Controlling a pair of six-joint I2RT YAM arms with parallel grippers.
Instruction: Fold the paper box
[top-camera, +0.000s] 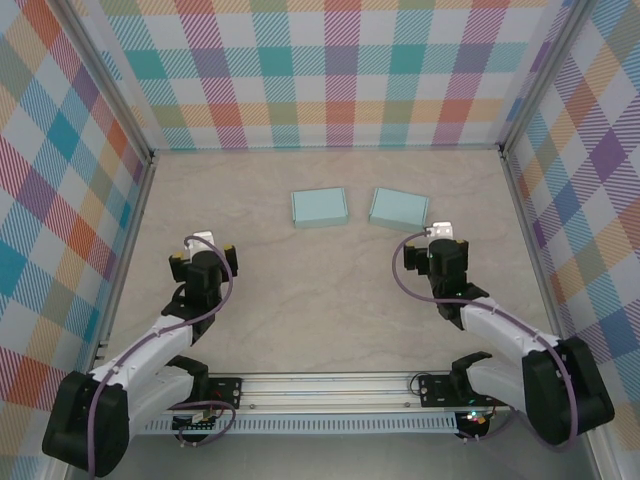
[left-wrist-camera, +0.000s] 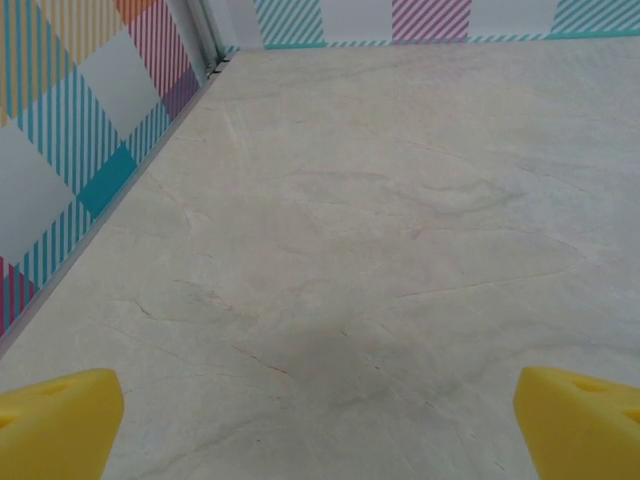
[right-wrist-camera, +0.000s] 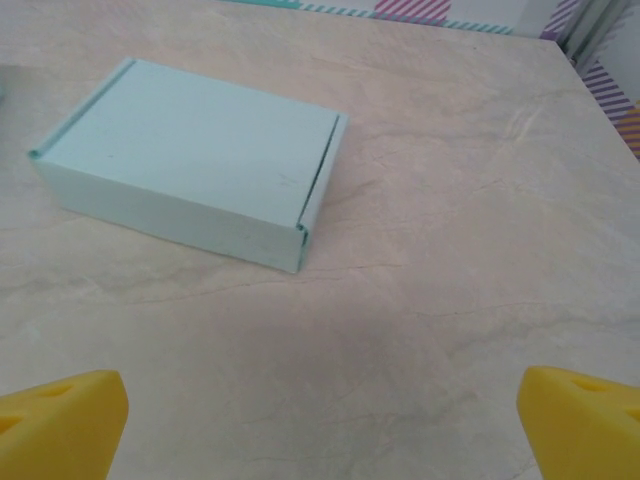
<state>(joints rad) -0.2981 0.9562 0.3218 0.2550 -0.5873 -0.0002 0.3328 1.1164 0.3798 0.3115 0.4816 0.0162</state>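
Note:
Two pale blue paper boxes lie flat and closed side by side on the table's far half, the left box (top-camera: 319, 207) and the right box (top-camera: 399, 207). My right gripper (top-camera: 441, 246) hovers just in front of the right box, apart from it. In the right wrist view that box (right-wrist-camera: 190, 160) lies ahead and to the left, and the right gripper (right-wrist-camera: 320, 430) is open, its yellow fingertips (right-wrist-camera: 60, 420) wide apart over bare table. My left gripper (top-camera: 204, 257) is at the table's left side, far from both boxes. The left gripper (left-wrist-camera: 320, 430) is open too, with nothing between its yellow fingertips (left-wrist-camera: 55, 425).
Checked walls (top-camera: 340, 70) close off the table on the left, back and right. The left wall (left-wrist-camera: 70, 150) runs close beside my left gripper. A metal rail (top-camera: 330, 385) carrying both arm bases runs along the near edge. The marbled tabletop (top-camera: 320, 300) stretches between the arms.

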